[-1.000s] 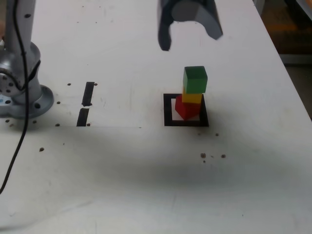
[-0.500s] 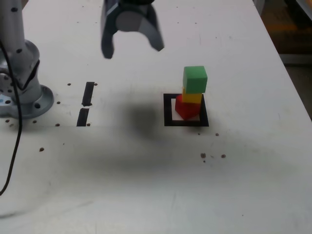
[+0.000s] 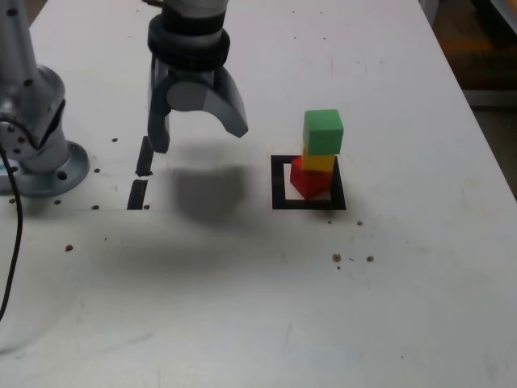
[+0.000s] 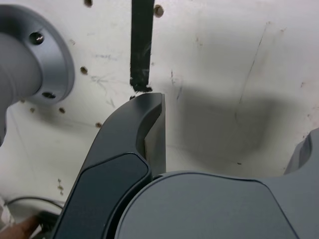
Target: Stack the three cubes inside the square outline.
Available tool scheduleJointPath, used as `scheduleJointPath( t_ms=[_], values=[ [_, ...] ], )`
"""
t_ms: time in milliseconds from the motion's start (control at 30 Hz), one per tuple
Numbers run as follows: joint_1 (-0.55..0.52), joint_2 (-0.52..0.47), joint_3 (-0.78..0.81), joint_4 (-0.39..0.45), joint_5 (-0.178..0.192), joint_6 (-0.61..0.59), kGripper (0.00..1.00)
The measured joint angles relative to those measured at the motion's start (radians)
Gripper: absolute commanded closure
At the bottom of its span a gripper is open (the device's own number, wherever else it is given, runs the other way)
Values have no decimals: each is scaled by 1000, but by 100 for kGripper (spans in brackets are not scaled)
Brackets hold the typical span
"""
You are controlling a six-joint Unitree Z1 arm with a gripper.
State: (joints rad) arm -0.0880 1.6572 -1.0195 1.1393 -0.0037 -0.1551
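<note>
base [image 3: 55, 170]: lt grey, rnd flange w/ dk screw holes [image 4: 36, 38] | arm link [image 3: 18, 40]: pale grey, dk rnd spots | cable [image 3: 14, 250]: thin, blk | wrist collar [image 3: 187, 48]: blk, rnd, under lt grey cyl. sect. [image 3: 194, 8] | gripper [image 3: 199, 142]: grey, curved claw-type fingers [image 4: 112, 134], tapered, flat inner face [image 4: 157, 144], thin panel seams

I'm getting even, fairly bright light on the white tabletop [image 3: 420, 275], glare washing out its far end. A soft-edged shadow is falling below the gripper [image 3: 200, 133]. Wrist view is running greyer, same diffuse shadow, tabletop marks reading reasonably sharp.
</note>
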Motion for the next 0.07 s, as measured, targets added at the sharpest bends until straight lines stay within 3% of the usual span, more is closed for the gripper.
scheduleJointPath(
  t_ms=[67],
  values=[
    [0, 0, 49, -40, 4, 6, 4]
  ],
)
